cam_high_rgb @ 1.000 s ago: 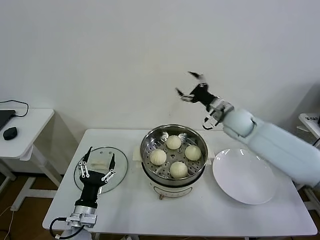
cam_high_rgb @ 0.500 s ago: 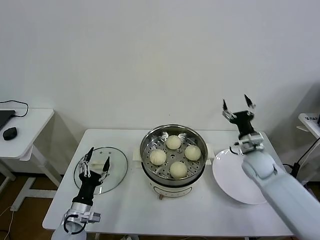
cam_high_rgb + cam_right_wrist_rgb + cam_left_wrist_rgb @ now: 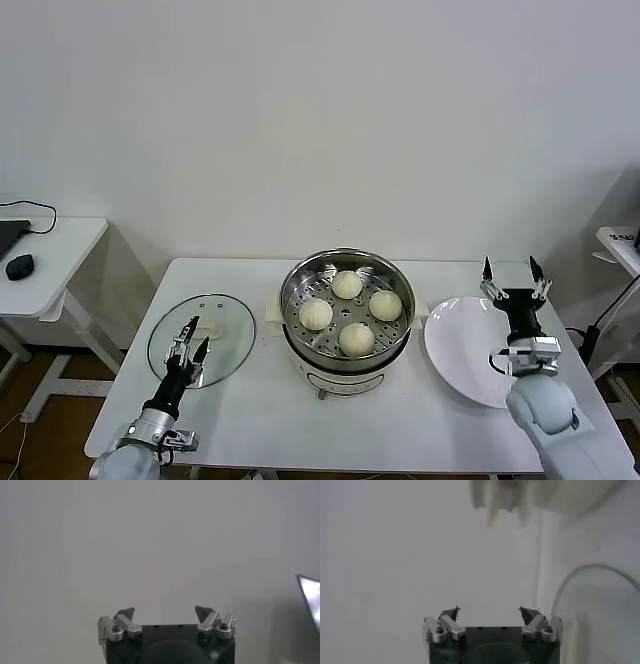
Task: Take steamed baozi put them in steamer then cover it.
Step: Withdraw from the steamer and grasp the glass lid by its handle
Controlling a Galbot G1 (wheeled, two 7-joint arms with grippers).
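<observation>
Baozi [image 3: 347,285] loaded: all four sit in the steamer [image 3: 346,353], uncovered.

Cover [image 3: 229,318] lies flat on the table beside the steamer; left gripper [image 3: 187,335], jaws apart, hovers over it, apparently positioned for pickup. Right gripper [image 3: 510,275], jaws apart, is moving above the plate [image 3: 465,355].

Steamer [image 3: 346,310] mouth uncovered, open from above, cover [image 3: 202,338] flat left, plate [image 3: 470,355] right

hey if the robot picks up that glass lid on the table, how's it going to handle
The lid is clear glass, so probably fragile and fairly heavy. It lies flat on the table, unlikely to roll. Its smooth dome looks slippery; the white handle seems the safest grip.
</observation>
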